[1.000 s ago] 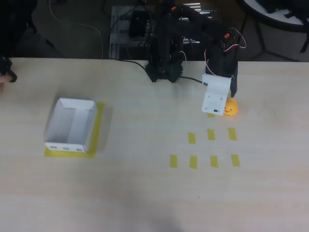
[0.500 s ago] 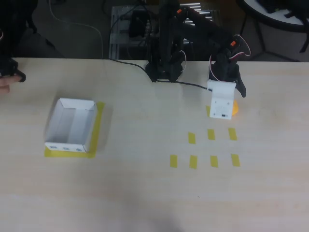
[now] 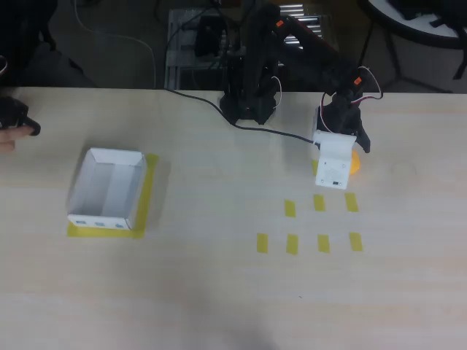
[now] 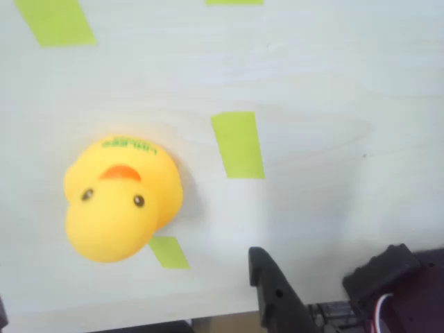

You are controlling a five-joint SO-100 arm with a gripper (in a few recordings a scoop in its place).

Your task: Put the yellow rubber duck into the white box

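One arm is working at the right of the overhead view. Its hand (image 3: 343,157) is hanging directly over the duck (image 3: 354,162), whose orange edge is peeking out just right of the hand's white plate. The white box (image 3: 107,188) is sitting well apart, far left on the counter (image 3: 219,292).

In the wrist view, the duck (image 4: 121,198) is resting on the counter, left of the dark finger (image 4: 277,295), untouched. The fingers are standing wide apart.
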